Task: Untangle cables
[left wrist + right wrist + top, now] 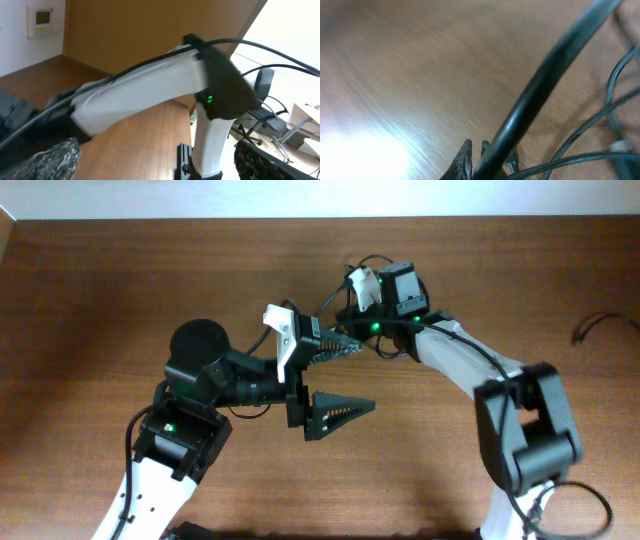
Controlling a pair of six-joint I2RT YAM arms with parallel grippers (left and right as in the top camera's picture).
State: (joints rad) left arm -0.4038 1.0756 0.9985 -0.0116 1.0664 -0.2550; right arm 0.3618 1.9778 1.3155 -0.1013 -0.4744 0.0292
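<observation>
The cables [368, 260] are thin black cords looped on the wooden table [120, 290] under and behind my right gripper [348, 310]. In the right wrist view the right gripper [476, 157] has its fingers almost together. Thin cords [580, 132] run from them to the right, and a blurred thick black cable crosses in front. My left gripper [345, 378] is wide open and empty, its upper finger close to the right gripper. In the left wrist view the left gripper [157, 167] has the right arm's white link between its fingers, and black cables show there.
Another thin black cord [592, 327] lies alone near the right edge. The right arm's white link [150, 90] fills the left wrist view, close ahead. The two arms crowd the table's middle.
</observation>
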